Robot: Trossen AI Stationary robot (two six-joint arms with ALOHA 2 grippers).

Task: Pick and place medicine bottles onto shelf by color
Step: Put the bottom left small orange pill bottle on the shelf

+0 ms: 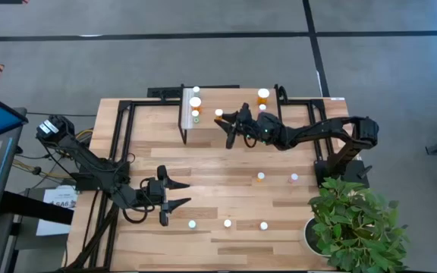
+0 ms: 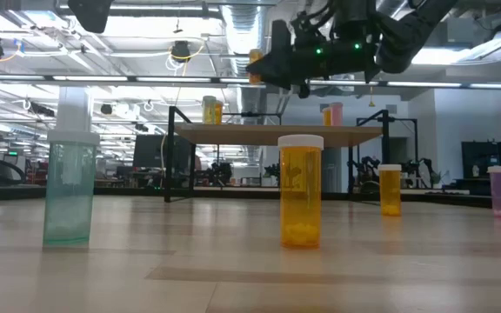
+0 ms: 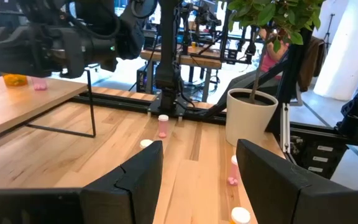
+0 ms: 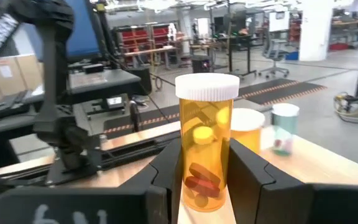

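Orange bottle (image 4: 206, 143) with white cap sits upright between the right gripper's (image 1: 232, 127) jaws, which are closed narrow on its body; pills show in its lower part. The right arm reaches over the shelf (image 1: 226, 100), carrying the bottle above the board toward the end where other bottles stand. In the right wrist view a second orange bottle (image 4: 248, 135) and a green one (image 4: 284, 127) stand just ahead on the shelf, so the held bottle looks bound for the orange group, in keeping with sorting by colour. It hangs clear of the board in the low view; not yet set down, as far as I can judge.

Left gripper (image 1: 174, 192) hovers well above the surface at the near side, jaws moderately wide, holding nothing. It faces the loose bottles remaining on the surface: pink ones (image 3: 162, 125) near the plant pot (image 3: 252, 116), others with only white caps visible. Likely staged for the next pick.

Low view: green bottle (image 2: 69, 186) and orange bottle (image 2: 300, 190) stand upright on the surface in front of the shelf, well apart, untouched.
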